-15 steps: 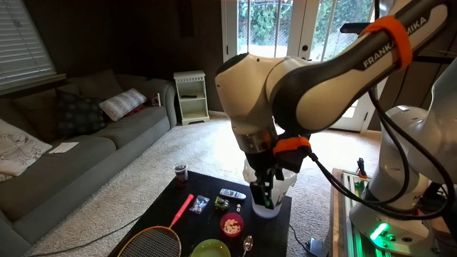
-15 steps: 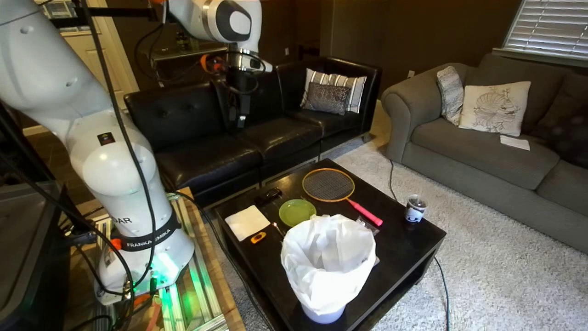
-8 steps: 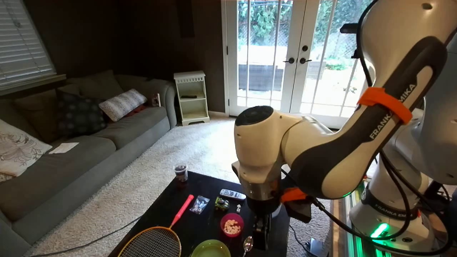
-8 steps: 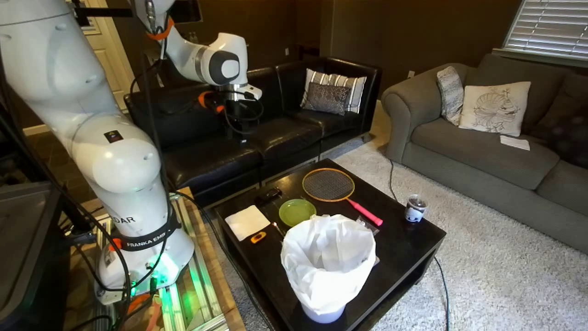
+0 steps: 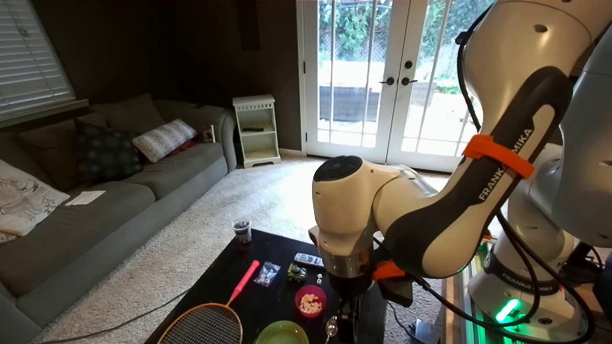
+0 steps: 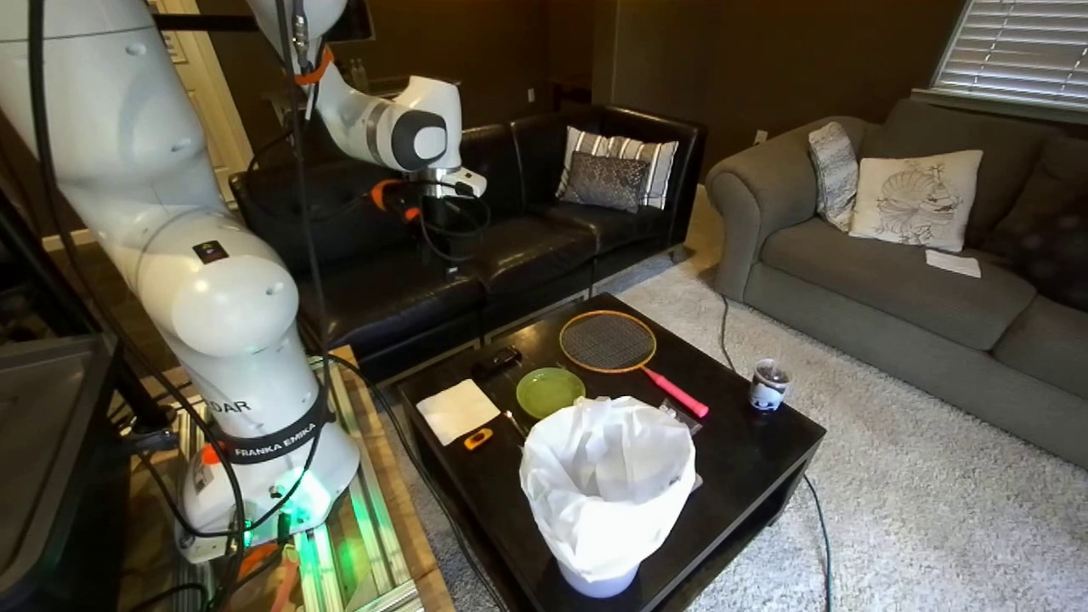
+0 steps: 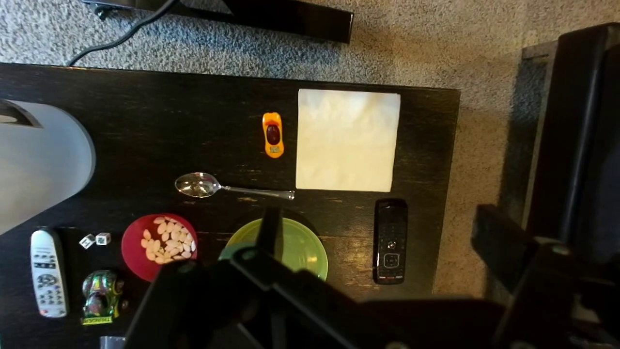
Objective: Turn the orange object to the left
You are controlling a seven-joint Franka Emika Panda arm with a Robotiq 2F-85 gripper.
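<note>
One white bin [image 7: 43, 165] stands leftmost in the wrist view; rightward on the dark bench [image 7: 193, 126] lies the orange toy car [image 7: 273, 135], just beside a paper napkin [image 7: 348, 140]. Below them the fingers [image 7: 269, 236] stand spread, gripping nothing. Over the last second the arm [image 6: 229, 306] has come down, while the toy car stays where it lay; I judge this an approach, with the turn already begun. At the left edge the bin is cut off; farther right, a finger covers part of the green plate [image 7: 306, 247]. In an exterior view the fingers nearly vanish against the black sofa [image 6: 535, 242].
</note>
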